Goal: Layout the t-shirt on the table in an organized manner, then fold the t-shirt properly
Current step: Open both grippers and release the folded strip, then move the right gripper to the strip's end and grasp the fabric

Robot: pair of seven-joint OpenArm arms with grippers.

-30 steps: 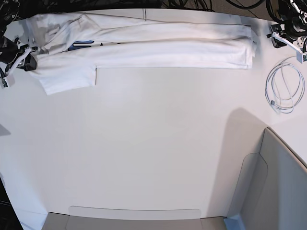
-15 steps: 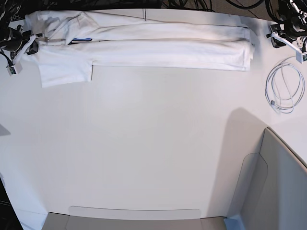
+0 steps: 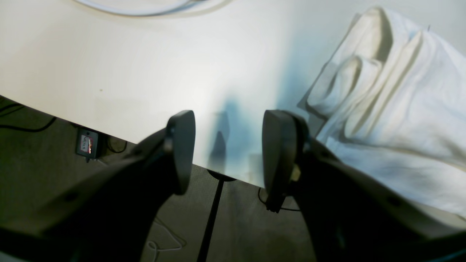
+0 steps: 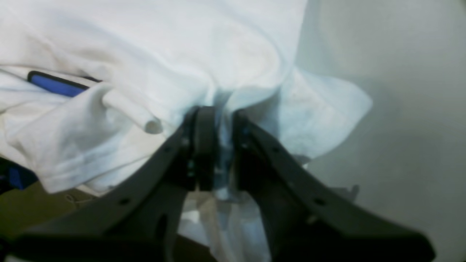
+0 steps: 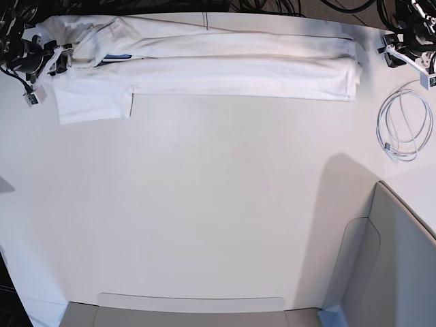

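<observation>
The shirt [image 5: 204, 65] lay bunched along the table's [image 5: 204, 204] far edge. The right gripper [image 4: 218, 145] pinched its cloth; the left gripper [image 3: 227, 145] stood apart, empty. Best drawn toward the centre before spreading.

Soft, matt white cloth makes up the t-shirt [image 4: 204, 47], creased and rumpled just ahead of the right gripper [image 4: 218, 145], whose fingers [image 4: 204, 145] look like dark matt plastic. Beyond the left gripper [image 3: 227, 153], the table [image 3: 109, 65] is smooth white with a faint sheen.
</observation>
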